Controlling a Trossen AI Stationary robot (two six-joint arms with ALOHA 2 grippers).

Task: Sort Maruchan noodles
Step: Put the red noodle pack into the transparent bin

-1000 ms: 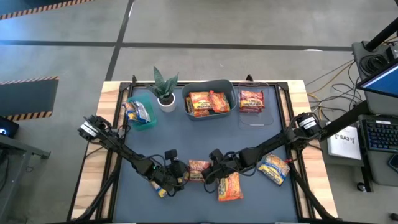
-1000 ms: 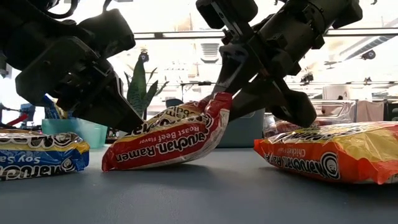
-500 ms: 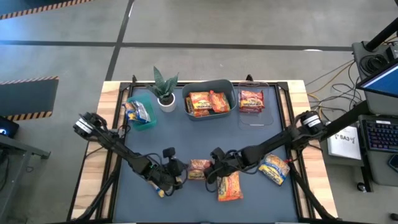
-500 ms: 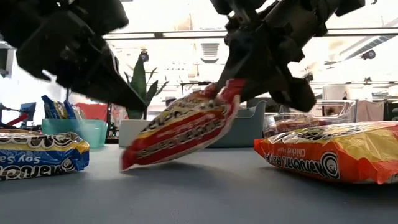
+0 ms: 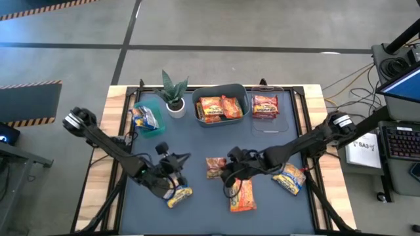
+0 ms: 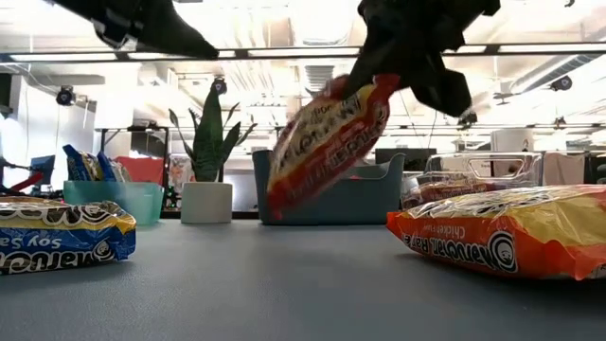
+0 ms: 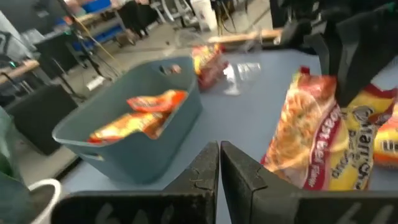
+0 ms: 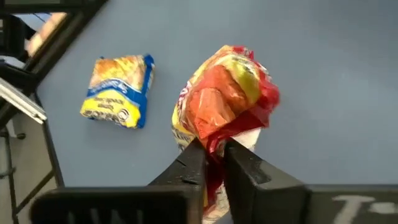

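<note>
Dark blue counter (image 5: 197, 141), framed in pale wood, was recorded as the work surface, with an open workshop visible beyond it in the low view.

Item: red-and-white packet (image 6: 327, 142). It was held clear of the counter, hanging tilted, near the counter's middle. It was pinched by one crimped end only in the right tool (image 8: 213, 155), whose fingers were closed almost together on the wrapper.

Item: left tool (image 7: 219, 163). It was seen fully closed and empty, raised above the counter's near left part, close to a silver-blue-yellow packet (image 5: 178, 194) lying flat.

Items lying loose: an orange packet (image 5: 242, 196) just beside the held one, and a further blue-yellow packet (image 5: 289, 177) toward the right edge.

Items already sorted: orange packets in the grey-blue bin (image 5: 244, 98), a red packet in the clear tray (image 5: 266, 126), and a blue-yellow packet in the teal tub (image 5: 155, 131). A potted plant (image 5: 174, 95) stood between the tub and the bin.

Risks noted, as judgement:
- The hold was taken on a thin, slick seam; the packet could be shaken loose or slide out during carriage.
- The dangling body could be swung against the bin's rim on the way to the clear tray behind, and be knocked free or dropped in the wrong container.
- The orange packet below could be dragged if the hanging end were carried too low.
</note>
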